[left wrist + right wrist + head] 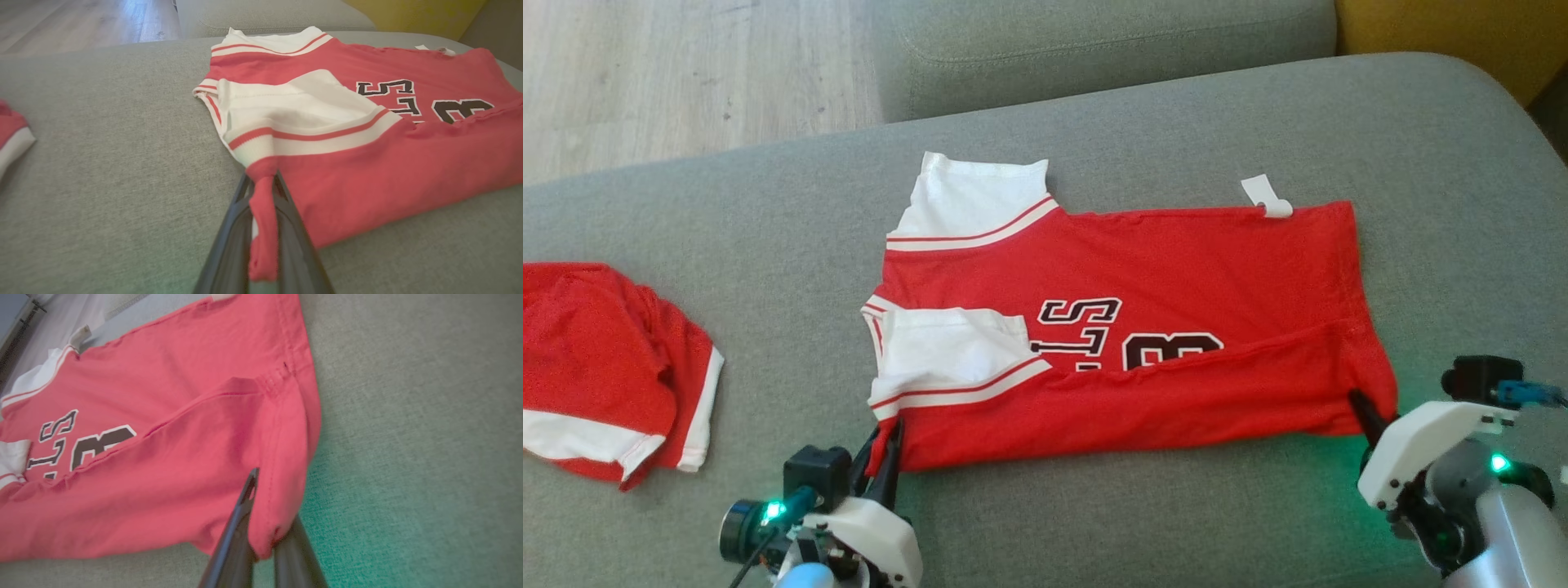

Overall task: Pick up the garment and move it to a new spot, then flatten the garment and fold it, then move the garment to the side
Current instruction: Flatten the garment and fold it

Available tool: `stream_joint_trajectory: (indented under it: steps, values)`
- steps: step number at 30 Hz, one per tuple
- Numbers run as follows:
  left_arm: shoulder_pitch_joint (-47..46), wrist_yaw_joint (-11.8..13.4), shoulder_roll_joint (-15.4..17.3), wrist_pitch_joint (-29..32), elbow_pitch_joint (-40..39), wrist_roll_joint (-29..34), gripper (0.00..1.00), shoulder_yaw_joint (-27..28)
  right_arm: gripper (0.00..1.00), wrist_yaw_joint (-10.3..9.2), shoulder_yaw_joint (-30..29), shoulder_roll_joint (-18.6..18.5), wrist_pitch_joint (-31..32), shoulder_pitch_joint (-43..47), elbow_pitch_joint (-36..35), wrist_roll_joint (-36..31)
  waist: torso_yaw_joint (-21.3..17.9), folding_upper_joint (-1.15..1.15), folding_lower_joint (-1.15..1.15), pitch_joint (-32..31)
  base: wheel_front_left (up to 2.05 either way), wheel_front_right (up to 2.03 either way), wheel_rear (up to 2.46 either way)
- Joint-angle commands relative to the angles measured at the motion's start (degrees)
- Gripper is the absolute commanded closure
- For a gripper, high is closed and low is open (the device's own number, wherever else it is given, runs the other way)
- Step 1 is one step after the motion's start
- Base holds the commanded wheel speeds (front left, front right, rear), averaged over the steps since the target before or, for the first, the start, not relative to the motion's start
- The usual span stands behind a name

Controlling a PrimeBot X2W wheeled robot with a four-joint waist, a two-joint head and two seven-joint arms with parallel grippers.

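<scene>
So the jersey is red with white sleeves, red-striped cuffs and black lettering edged in white. It lies mostly flat on the grey sofa cushion, sleeve end to the left, hem to the right. The near long edge is folded up over the lower half of the print. A small white tag sticks out at the far hem corner.
</scene>
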Motion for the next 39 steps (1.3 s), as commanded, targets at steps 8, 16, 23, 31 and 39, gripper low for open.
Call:
stream_joint_trajectory:
  steps: [8, 16, 23, 31, 39]
  values:
    - [-2.84, 1.8, 1.21, -1.19, -1.75, 0.54, 0.0, 1.12, 0.0, -0.05, -5.45, 2.95, -3.12, 0.79, -11.72, -7.11, -0.18, 0.0, 0.01, 1.24, 0.0, 0.0, 0.0]
    - [-5.64, 2.62, 2.41, -7.63, -7.21, 0.09, 0.0, 3.83, 0.0, -0.05, -6.99, 4.71, -14.6, -1.4, -17.75, -11.28, -0.4, 0.0, 0.01, 2.04, 0.0, 0.0, 0.0]
    - [-8.79, 1.15, 3.49, -9.15, -14.47, -0.53, 0.0, 5.86, 0.0, -0.05, -6.55, 5.2, -19.88, -3.79, -19.83, -12.0, -1.33, 0.0, 0.01, 3.74, 0.0, 0.0, 0.0]
    - [-20.99, -4.68, 7.5, -1.16, -16.0, -2.07, 0.0, 3.63, 0.0, -0.05, -5.13, 5.09, -21.6, -8.14, -21.45, -12.6, -3.23, 0.0, 0.01, 8.27, 0.0, 0.0, 0.0]
    - [-40.21, -6.51, 14.71, 15.79, -9.31, -11.17, 0.0, -6.23, 0.0, -0.05, -1.74, 4.82, -22.2, -15.15, -21.7, -12.6, -6.91, 0.0, 0.01, 14.88, 0.0, 0.0, 0.0]
